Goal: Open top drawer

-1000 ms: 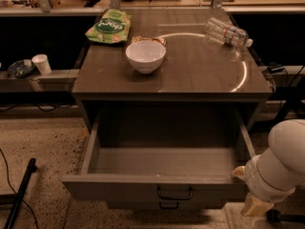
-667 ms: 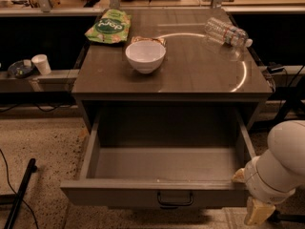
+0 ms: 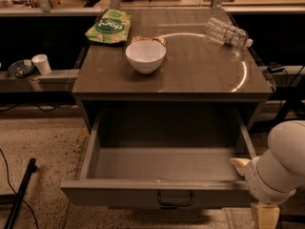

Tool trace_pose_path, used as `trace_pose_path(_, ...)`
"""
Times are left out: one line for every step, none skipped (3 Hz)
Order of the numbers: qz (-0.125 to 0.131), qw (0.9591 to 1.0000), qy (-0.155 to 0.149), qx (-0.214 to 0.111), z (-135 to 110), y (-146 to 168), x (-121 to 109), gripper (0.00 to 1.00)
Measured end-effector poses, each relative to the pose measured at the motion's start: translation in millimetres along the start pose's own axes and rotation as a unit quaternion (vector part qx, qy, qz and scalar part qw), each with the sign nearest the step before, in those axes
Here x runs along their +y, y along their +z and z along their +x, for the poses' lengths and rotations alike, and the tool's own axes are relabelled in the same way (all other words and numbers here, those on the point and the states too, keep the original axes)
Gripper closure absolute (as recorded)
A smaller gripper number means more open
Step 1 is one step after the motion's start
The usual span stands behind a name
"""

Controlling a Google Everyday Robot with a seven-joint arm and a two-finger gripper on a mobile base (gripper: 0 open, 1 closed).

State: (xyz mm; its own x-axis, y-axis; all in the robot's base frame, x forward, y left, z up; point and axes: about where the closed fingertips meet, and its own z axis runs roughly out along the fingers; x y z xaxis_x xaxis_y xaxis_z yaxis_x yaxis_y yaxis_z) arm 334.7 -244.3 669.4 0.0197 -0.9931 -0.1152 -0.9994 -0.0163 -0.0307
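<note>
The top drawer (image 3: pixel 157 194) of the grey cabinet stands pulled far out. Its deep grey box is empty inside, and its small black loop handle (image 3: pixel 175 200) sits centred on the front. My white arm (image 3: pixel 281 168) is at the lower right, beside the drawer's right front corner. The beige gripper (image 3: pixel 263 215) hangs below the arm at the bottom edge, to the right of the drawer front and apart from the handle.
On the cabinet top (image 3: pixel 200 75) stand a white bowl (image 3: pixel 145 56), a green snack bag (image 3: pixel 110 26) and a lying plastic bottle (image 3: pixel 228 32). A paper cup (image 3: pixel 42 64) sits on a low ledge at the left. A black pole (image 3: pixel 21 194) lies on the floor at the lower left.
The drawer front has come slightly further out. My arm and gripper have stayed almost in place, and the gripper has opened fully.
</note>
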Motion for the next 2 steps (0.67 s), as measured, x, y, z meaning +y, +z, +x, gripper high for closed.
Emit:
trace_pose_path(0.0, 1.0, 0.0, 0.0, 0, 0, 0, 0.0)
trace_pose_path(0.023, 0.9995, -0.003, -0.019, -2, -31, -12, 0.0)
